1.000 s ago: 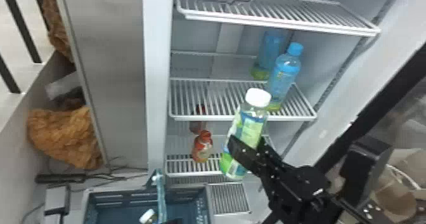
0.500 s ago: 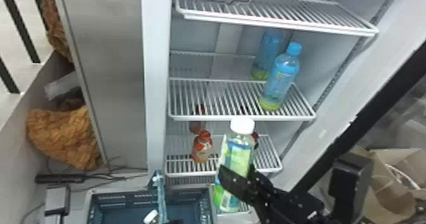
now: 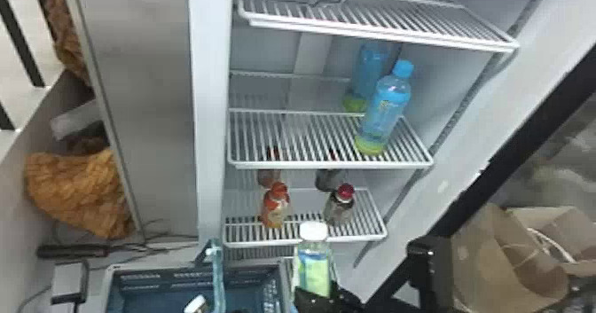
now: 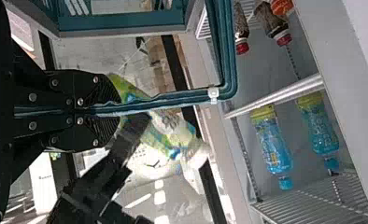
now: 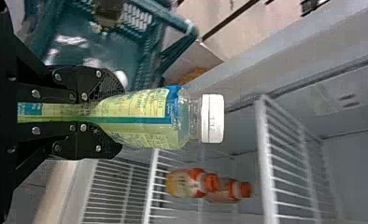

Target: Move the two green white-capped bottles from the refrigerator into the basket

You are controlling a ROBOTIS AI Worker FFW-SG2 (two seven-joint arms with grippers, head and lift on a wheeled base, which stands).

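Btl (image 3: 315, 270) in R end effector (image 3: 321, 296), near basket R rim (image 3: 284, 285).

Basket (image 3: 150, 270) opening crossed by raised handle (image 3: 217, 276)
Room is offered between handle and right basket wall; passage farther left is obstructed.

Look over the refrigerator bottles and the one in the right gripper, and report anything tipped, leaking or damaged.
Nothing stands out: the front blue bottle, orange-capped bottle and red-capped bottle stand upright, and the held green bottle looks capped and intact.
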